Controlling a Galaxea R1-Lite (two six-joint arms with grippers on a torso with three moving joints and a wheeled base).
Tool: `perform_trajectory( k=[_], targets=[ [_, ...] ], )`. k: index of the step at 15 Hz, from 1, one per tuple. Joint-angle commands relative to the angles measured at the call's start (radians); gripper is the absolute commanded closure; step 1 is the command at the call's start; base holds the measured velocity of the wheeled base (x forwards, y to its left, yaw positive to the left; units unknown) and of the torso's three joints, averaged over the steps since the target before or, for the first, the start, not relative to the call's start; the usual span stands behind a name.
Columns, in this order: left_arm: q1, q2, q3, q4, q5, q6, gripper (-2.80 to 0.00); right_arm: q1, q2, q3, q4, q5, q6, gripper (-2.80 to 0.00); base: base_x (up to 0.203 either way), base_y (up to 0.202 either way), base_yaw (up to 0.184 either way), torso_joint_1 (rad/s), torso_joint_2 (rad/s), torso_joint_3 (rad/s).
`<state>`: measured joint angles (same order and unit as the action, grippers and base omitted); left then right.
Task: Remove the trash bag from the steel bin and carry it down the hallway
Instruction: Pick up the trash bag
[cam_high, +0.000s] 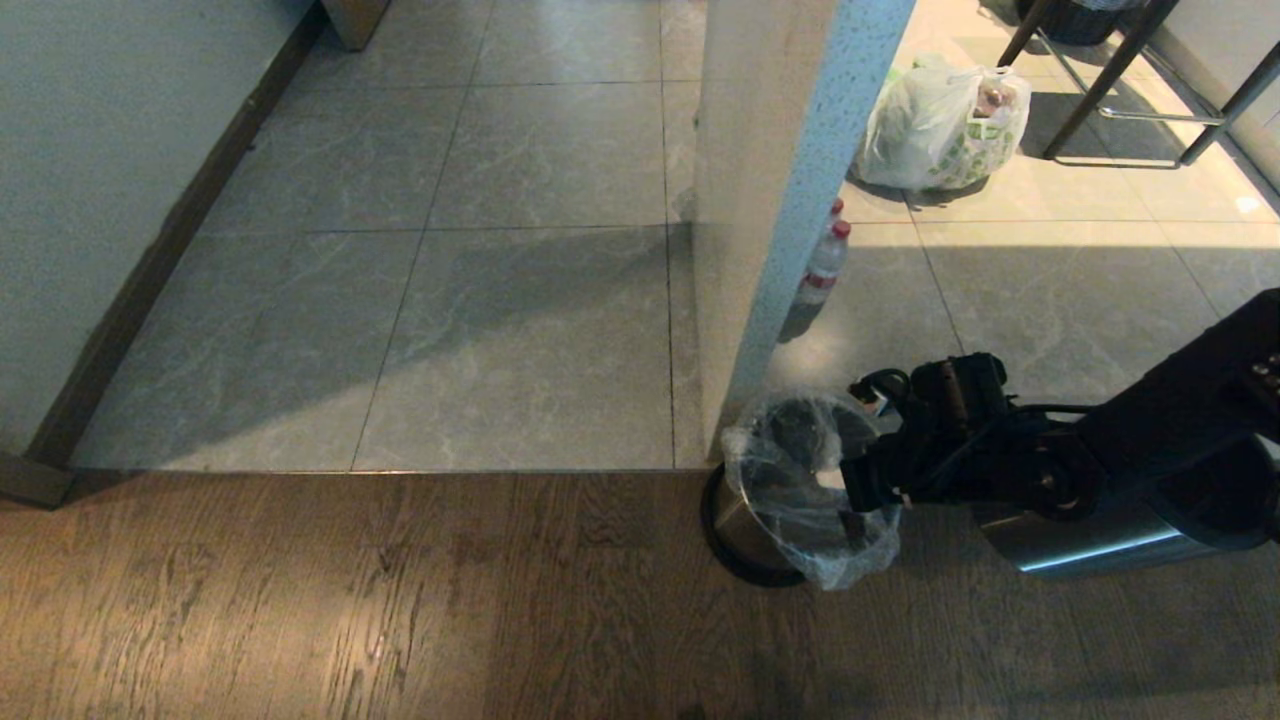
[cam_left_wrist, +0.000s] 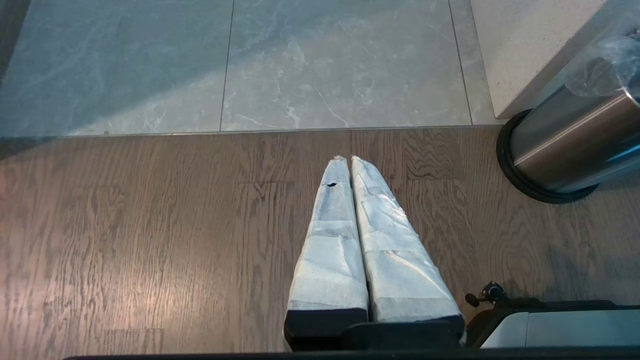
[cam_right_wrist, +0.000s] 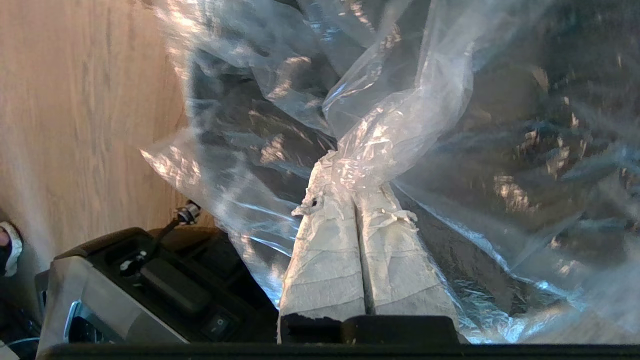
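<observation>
The right gripper (cam_right_wrist: 352, 192) is the closest thing to the camera in its own wrist view. Its two white wrapped fingers (cam_right_wrist: 325, 250) are pressed tight together, and a twisted bunch of the trash bag (cam_right_wrist: 400, 125) is pinched right at their tips. The rest of the clear, crinkly plastic fans out past the tips and to both sides of the jaws.

In the head view the same gripper (cam_high: 862, 495) sits at the mouth of the steel bin (cam_high: 745, 530), on the side of the bin nearest the robot's body. The bag (cam_high: 800, 470) is puffed up over the rim and hangs down the bin's side just below the jaws. Most of the bag looks like it is in or around the bin. The bin stands on the wood floor, right beside a pale pillar (cam_high: 760, 200). Beyond the jaws, past the pillar, lie the grey tiles (cam_high: 450, 300).

The left gripper (cam_left_wrist: 350, 165) hangs over bare wood floor, well apart from the bin. Its fingers are closed together too, and they hold nothing.

The step in hand looks like fitting the bag into the bin. Next, the right arm likely needs to lift straight up and away from the bin, slowly, so the thin plastic does not rip or slip out of the pinch. The bin might tip or come along if the bag sticks to the fingers.
</observation>
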<state>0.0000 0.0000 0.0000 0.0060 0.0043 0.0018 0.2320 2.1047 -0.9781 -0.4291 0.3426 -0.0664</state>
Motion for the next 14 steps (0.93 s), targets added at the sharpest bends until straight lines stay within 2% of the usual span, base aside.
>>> perform_trajectory(
  k=[1,3,4,6,14],
  targets=[
    [0.0,0.0,0.0,0.0,0.0,0.0,0.0,0.015,-0.003,-0.002,-0.006,0.003,-0.001,0.0,0.0,0.0,0.0,0.0,0.0,0.0],
    [0.0,-0.001,0.0,0.0,0.0,0.0,0.0,0.018,-0.005,-0.008,-0.004,0.001,-0.009,0.0,0.0,0.0,0.0,0.0,0.0,0.0],
    [0.0,-0.001,0.0,0.0,0.0,0.0,0.0,0.019,-0.008,-0.005,-0.001,0.001,-0.026,-2.8,0.0,0.0,0.0,0.0,0.0,0.0],
    [0.0,0.0,0.0,0.0,0.0,0.0,0.0,0.025,-0.015,0.0,-0.005,0.001,-0.055,-2.8,0.0,0.0,0.0,0.0,0.0,0.0],
    [0.0,0.0,0.0,0.0,0.0,0.0,0.0,0.069,-0.026,0.015,0.007,-0.006,-0.084,-2.8,0.0,0.0,0.0,0.0,0.0,0.0]
  ],
)
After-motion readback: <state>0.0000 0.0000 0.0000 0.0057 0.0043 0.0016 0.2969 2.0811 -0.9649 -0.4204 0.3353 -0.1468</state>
